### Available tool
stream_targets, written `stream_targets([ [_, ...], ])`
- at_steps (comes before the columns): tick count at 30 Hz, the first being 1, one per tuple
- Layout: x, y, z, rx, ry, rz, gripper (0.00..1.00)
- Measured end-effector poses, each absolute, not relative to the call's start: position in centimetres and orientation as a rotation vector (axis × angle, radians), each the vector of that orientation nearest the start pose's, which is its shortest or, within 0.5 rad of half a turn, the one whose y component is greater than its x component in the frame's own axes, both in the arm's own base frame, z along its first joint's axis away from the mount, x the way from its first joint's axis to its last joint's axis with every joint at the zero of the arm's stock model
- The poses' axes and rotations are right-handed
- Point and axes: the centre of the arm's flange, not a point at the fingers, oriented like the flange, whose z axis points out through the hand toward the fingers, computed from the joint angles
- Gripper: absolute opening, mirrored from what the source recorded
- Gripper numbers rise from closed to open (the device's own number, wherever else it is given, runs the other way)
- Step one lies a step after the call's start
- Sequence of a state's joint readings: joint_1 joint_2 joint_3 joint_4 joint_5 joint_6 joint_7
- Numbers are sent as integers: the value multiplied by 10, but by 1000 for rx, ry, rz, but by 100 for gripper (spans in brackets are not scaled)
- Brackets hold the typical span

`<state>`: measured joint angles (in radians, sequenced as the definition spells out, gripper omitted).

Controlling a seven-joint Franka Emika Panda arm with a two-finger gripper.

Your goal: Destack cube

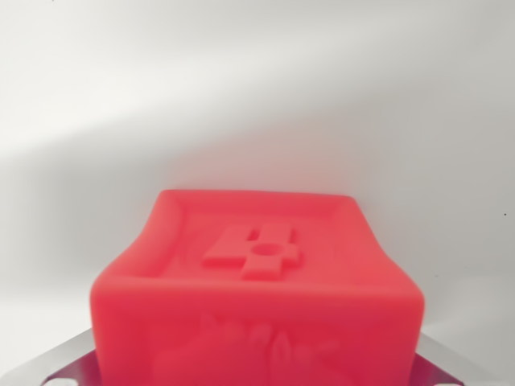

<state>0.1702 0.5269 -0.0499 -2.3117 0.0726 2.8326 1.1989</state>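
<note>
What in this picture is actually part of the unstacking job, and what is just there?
Part of the job:
- red cube with a raised figure 4 on top
- metal gripper parts at the bottom corners, either side of the cube

Just there:
- plain white surface behind; nothing else shows
</note>
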Motion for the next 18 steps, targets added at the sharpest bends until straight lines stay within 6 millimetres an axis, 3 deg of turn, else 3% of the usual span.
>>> stream_targets([
  [2, 508, 56, 115, -2648, 1699, 2, 0],
  [3, 508, 56, 115, -2648, 1699, 2, 100],
  [18, 508, 56, 116, -2648, 1699, 1, 100],
])
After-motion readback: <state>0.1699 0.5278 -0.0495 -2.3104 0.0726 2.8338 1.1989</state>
